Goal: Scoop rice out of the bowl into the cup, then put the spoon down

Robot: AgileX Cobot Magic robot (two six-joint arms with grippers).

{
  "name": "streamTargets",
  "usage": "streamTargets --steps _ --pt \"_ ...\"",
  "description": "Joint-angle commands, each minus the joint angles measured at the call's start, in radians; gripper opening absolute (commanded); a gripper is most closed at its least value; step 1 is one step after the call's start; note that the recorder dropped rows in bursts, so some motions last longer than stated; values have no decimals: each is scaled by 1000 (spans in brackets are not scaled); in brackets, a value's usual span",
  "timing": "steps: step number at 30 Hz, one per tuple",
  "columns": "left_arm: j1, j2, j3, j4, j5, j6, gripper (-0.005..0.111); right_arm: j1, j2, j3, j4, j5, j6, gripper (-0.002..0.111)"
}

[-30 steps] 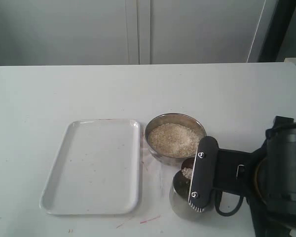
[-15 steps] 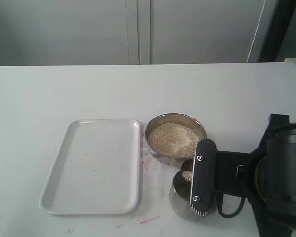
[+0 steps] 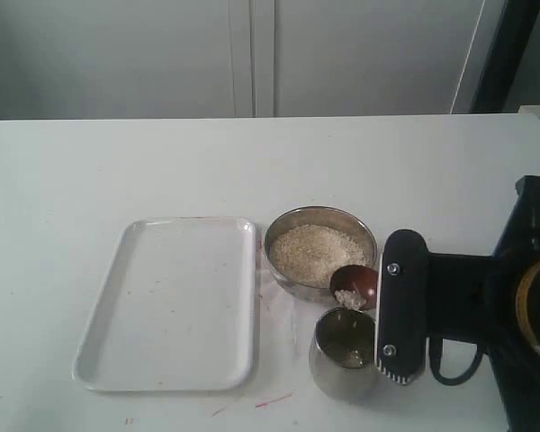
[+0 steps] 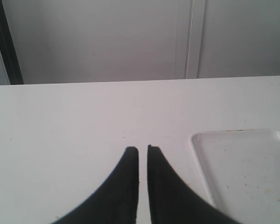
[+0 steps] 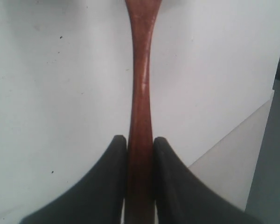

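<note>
Reaching in sideways from the right, the right end effector (image 5: 140, 140) clamps the spoon (image 3: 354, 284) beside the cup (image 3: 338, 371).

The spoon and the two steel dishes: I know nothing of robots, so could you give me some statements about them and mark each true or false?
1. The right claw grips the wooden spoon by its handle. True.
2. The spoon carries nothing. False: a few grains of rice lie in it.
3. The cup stands on the white tray. False: it stands on the table, to the right of the tray, near the bowl.
4. The bowl holds a heap of rice. True.
5. The left claw holds nothing. True.
</note>
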Motion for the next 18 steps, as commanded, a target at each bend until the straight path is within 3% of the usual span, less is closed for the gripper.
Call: streamTargets --steps 1,18 --pt "-1 -1 -7 -3 -4 -4 14 1 -4 19 -66 4 -23 0" --pt "-1 -1 -7 -3 -4 -4 14 1 -4 109 -128 4 40 0"
